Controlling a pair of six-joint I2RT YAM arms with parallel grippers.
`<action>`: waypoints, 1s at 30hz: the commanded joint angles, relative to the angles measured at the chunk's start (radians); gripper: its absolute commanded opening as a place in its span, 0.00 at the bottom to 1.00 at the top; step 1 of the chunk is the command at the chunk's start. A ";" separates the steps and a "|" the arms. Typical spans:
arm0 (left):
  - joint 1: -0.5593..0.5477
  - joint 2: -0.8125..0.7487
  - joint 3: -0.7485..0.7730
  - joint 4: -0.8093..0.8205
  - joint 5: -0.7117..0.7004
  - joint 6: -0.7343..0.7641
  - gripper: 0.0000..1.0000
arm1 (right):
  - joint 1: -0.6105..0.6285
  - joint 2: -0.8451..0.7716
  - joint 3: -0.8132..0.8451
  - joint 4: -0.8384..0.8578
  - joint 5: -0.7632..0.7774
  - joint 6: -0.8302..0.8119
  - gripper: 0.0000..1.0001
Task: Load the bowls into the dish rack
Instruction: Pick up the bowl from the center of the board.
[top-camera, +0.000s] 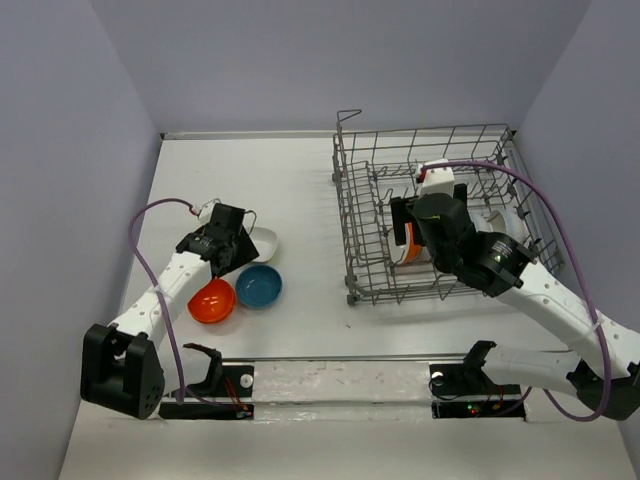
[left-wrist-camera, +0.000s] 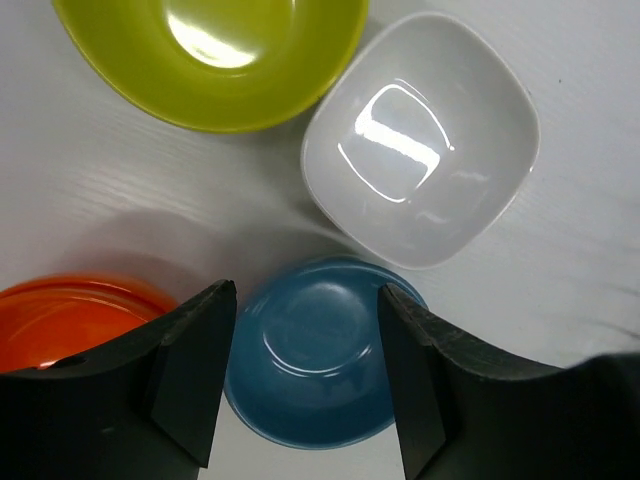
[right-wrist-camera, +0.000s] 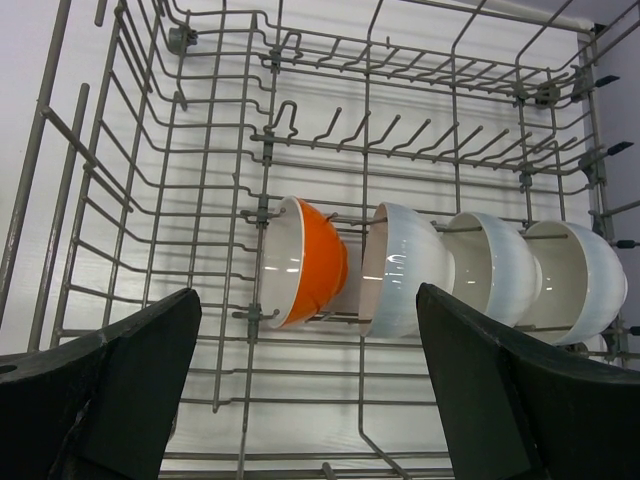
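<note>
Four bowls lie loose on the table. In the left wrist view a blue bowl (left-wrist-camera: 310, 350) shows between the fingers of my open left gripper (left-wrist-camera: 305, 300), and nothing is held. An orange-red bowl (left-wrist-camera: 70, 320) lies to its left, a squarish white bowl (left-wrist-camera: 420, 140) beyond it, and a yellow-green bowl (left-wrist-camera: 210, 50) at the far left. My right gripper (right-wrist-camera: 305, 295) hangs wide open above the dish rack (right-wrist-camera: 270, 135). Below it an orange bowl (right-wrist-camera: 305, 262) and three white bowls (right-wrist-camera: 400, 268) stand on edge in a row.
The dish rack (top-camera: 420, 135) fills the right half of the table, with its raised handle at the back left corner. The blue bowl (top-camera: 259, 286) and orange-red bowl (top-camera: 211, 300) lie near the front rail (top-camera: 340, 362). Side walls close in on both sides.
</note>
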 joint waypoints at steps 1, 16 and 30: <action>0.065 -0.014 -0.017 0.033 0.035 0.046 0.68 | 0.005 -0.026 -0.004 0.050 -0.007 -0.012 0.94; 0.091 0.075 -0.059 0.112 0.175 0.080 0.68 | 0.005 -0.026 -0.012 0.054 -0.007 -0.017 0.94; 0.090 0.116 -0.070 0.139 0.246 0.096 0.68 | 0.005 -0.024 -0.017 0.061 0.001 -0.023 0.95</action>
